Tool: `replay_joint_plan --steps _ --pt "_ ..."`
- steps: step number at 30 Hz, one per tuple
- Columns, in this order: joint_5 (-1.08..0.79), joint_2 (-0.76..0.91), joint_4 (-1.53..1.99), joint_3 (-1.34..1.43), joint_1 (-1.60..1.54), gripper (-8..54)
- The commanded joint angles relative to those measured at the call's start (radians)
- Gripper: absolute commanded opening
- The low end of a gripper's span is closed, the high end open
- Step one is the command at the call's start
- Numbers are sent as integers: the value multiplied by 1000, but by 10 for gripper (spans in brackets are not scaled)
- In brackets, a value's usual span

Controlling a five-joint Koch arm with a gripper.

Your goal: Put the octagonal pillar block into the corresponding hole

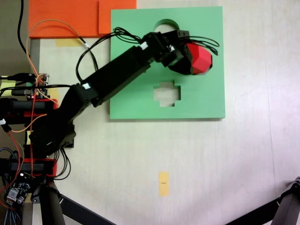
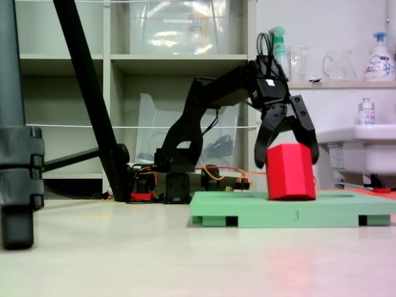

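Lying across the upper middle of the top-down fixed view, the green foam board (image 1: 201, 101) rests flat on the pale table (image 1: 187, 164); in the low side view it appears as a thin green slab (image 2: 247, 213) at lower right of the frame. The black arm (image 1: 117, 75) reaches from the left edge of the top-down frame up and rightward over the board, and in the side view it arches from centre toward the upper right (image 2: 210, 99). The octagonal pillar block (image 1: 201, 58) sits in the upper right part of the board in the top-down view; from the side it stands tilted on the board's top surface (image 2: 289, 172). The gripper (image 2: 288, 151) straddles the block with its jaws spread down either flank, apparently touching it, though contact on the far side is hard to confirm. The cross-shaped cutout (image 1: 166, 93) shows at the board's lower middle, and a round cutout (image 1: 165, 23) sits near its top edge. The corresponding hole presumably lies under the block and gripper, hidden from both cameras.
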Motion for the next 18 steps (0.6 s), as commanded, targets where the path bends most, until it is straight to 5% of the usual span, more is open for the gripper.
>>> replay_joint_plan --steps 1,18 --pt "48 32 -25 -71 -5 207" --pt "206 3 -32 -101 25 207"
